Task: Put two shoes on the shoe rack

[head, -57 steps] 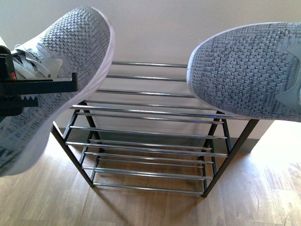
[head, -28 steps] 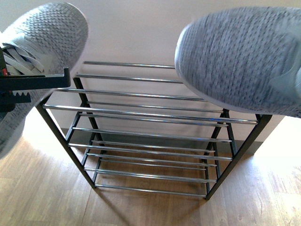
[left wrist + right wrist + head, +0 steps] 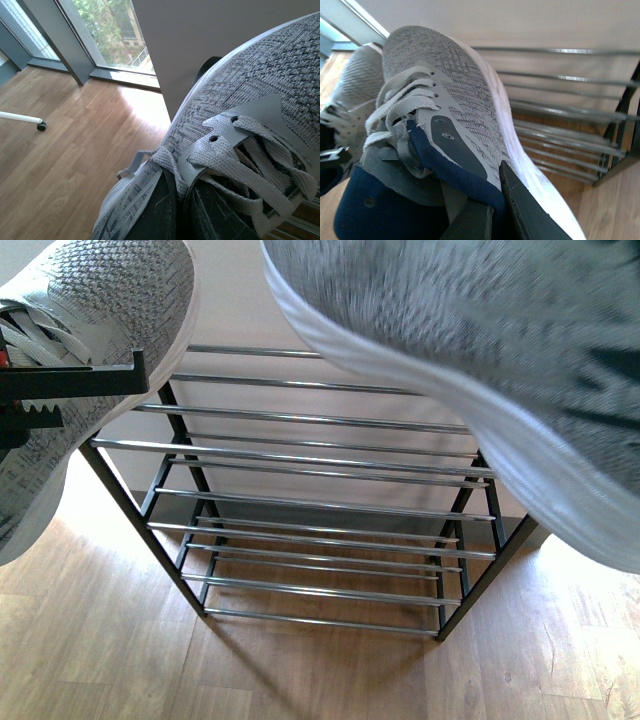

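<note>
A pale wall (image 3: 300,290) and wood floor (image 3: 320,680) back the rack (image 3: 320,455), which stands straight ahead, below and beyond both sets of jaws. On the left, the left gripper (image 3: 100,400) holds the left shoe (image 3: 110,290) high. Its jaws pinch the upper by the laces, with one finger across them and the toothed one beneath, and the toe reaches past the jaws toward the wall. On the right, the right gripper (image 3: 495,200) is clamped on the navy collar of the right shoe (image 3: 470,360). That shoe is blurred, tilted toe-up, and looms over the rack's right half. Both arms are raised and reaching forward. The carry looks nearly done, and neither shoe is on the bars yet. Next, each shoe likely needs lowering sole-down onto the top bars, side by side, before the jaws part.
</note>
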Robot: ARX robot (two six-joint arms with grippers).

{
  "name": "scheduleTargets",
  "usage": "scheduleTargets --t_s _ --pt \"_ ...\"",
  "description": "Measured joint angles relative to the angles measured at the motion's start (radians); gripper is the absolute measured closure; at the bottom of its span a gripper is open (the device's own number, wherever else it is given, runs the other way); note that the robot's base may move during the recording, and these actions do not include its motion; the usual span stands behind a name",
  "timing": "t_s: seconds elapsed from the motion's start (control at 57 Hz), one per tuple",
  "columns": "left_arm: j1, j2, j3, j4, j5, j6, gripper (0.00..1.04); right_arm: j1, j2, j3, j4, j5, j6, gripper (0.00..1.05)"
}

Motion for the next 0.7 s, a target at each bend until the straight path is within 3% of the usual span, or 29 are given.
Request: scheduleTargets --t_s 0.158,0.316,0.702 --pt "-0.001 0.000 0.000 0.000 0.010 0.000 1.03 0.061 0.225 0.107 -0.064 0.139 0.320 1.03" --pt "-0.001 0.000 0.000 0.000 0.005 0.000 1.03 0.045 0.430 0.255 -0.039 0.214 0.523 1.03" --pt "-0.001 0.000 0.000 0.000 0.006 0.000 1.03 -0.047 0.715 0.380 0.014 0.340 0.718 1.03"
